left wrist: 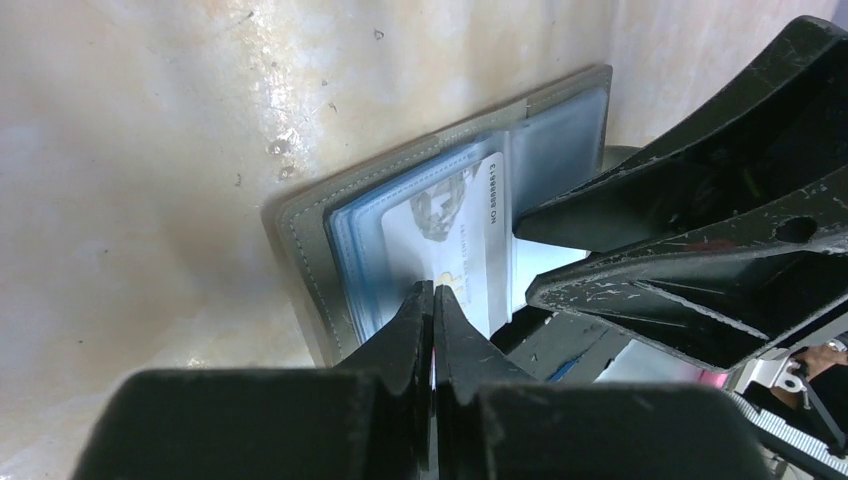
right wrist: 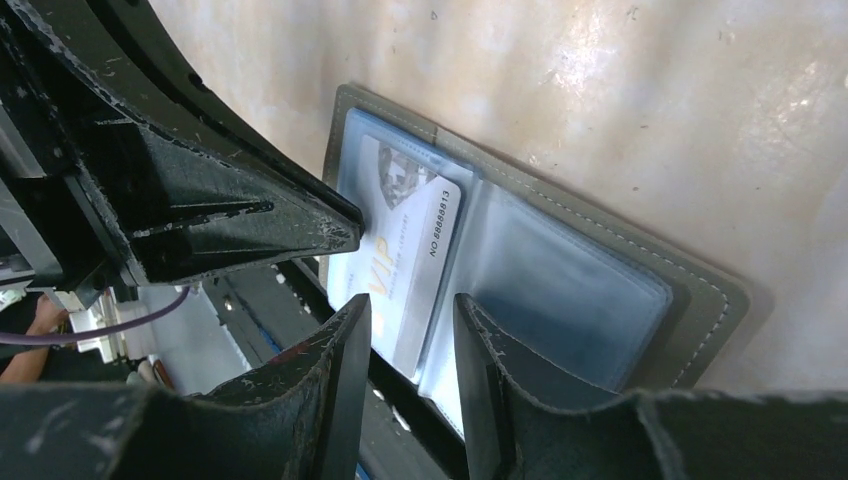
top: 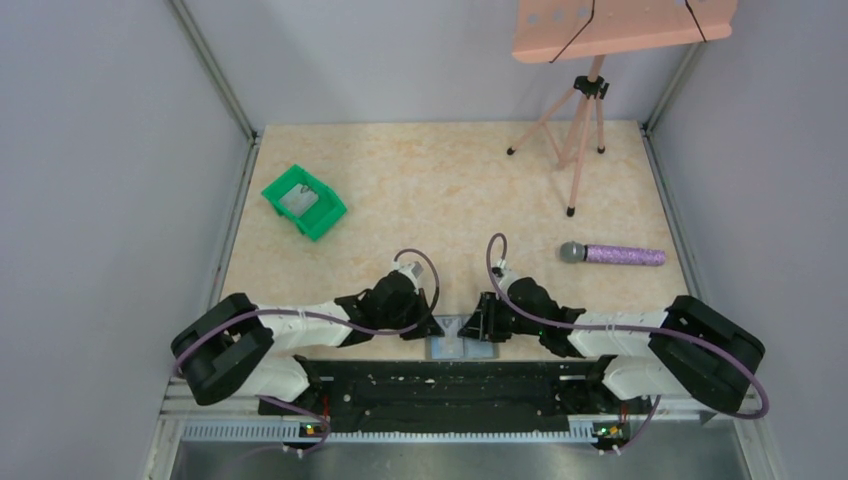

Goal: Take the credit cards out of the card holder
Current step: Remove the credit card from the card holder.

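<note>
Grey and spread open, the card holder [top: 462, 348] lies at the near edge of the table [top: 450, 190] in the overhead view. It sits between the left gripper [top: 428, 325] and the right gripper [top: 472, 322], with both arms folded low and reaching inward to it. A freed card already lies in the green box, so I judge the task partly done. From the left wrist, the left fingers are pressed together, their tips touching the near edge of a white card [left wrist: 470, 240] lodged in a clear sleeve [left wrist: 350, 235]. Whether that edge is nipped between them I cannot tell. From the right wrist, the card, printed VIP, seems to stick partly out of its sleeve toward the near side. The right fingers stand apart, gripping nothing, poised just over the card and the neighbouring sleeve, which looks empty.
</note>
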Robot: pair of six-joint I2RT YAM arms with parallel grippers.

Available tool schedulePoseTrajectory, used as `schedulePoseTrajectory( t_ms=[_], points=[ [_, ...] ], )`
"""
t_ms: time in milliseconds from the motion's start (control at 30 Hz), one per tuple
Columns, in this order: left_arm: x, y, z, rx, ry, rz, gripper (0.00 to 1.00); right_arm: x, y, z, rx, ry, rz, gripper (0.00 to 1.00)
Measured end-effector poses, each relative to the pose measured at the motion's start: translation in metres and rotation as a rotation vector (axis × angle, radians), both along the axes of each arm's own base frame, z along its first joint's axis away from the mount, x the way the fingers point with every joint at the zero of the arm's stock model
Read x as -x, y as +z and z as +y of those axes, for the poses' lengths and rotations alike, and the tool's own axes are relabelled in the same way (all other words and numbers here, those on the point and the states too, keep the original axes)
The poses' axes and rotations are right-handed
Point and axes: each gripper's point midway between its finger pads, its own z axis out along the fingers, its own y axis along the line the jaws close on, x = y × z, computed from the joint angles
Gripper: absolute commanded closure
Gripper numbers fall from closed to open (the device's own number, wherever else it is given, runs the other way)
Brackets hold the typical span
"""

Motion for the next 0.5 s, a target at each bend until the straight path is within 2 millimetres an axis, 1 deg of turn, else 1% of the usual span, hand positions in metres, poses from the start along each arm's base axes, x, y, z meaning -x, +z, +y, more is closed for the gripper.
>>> schedulePoseTrajectory(
  t_ms=[233,500],
  points=[
    [0.0000,-0.0011,-0.0001,0.046,0.020,-0.012,0.98,0.0006,-0.0014,0.0004,-0.018,0.001,-0.009,0.64],
    [-0.0008,-0.0002,0.0019,0.050,0.035,-0.019,0.98,0.0000,-0.0028,0.0030,-0.026,0.005,-0.006,0.65]
  ],
)
